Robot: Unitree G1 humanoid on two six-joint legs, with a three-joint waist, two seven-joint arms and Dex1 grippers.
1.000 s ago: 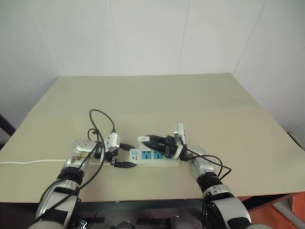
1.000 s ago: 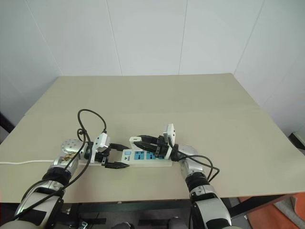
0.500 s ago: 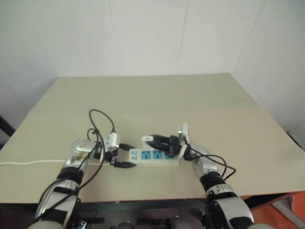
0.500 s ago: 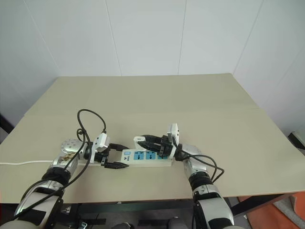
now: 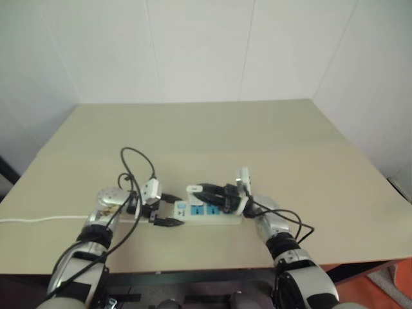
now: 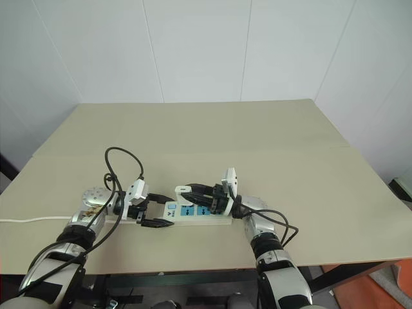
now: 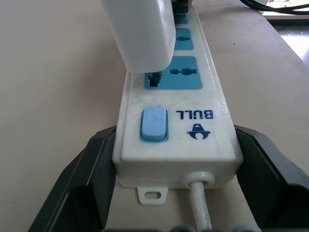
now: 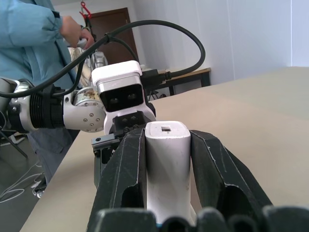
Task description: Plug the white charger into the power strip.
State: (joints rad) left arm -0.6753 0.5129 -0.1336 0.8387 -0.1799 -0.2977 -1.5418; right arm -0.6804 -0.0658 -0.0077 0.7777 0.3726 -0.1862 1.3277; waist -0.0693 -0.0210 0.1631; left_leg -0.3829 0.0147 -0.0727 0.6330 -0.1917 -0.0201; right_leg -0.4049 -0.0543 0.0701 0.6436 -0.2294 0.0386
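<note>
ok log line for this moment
right gripper: shut on white charger | left gripper: bracing power strip | charger over socket

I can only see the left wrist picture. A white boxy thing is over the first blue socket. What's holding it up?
Observer: The right hand is. Its two black fingers pinch the small white boxy charger from both sides.
Child: Where does the wire at the bottom go?
Observer: That white cord of the long white power strip runs across the tan table to its left edge.
Child: Is anybody there?
Observer: Yes, a person in a light-blue jacket stands past the table.
</note>
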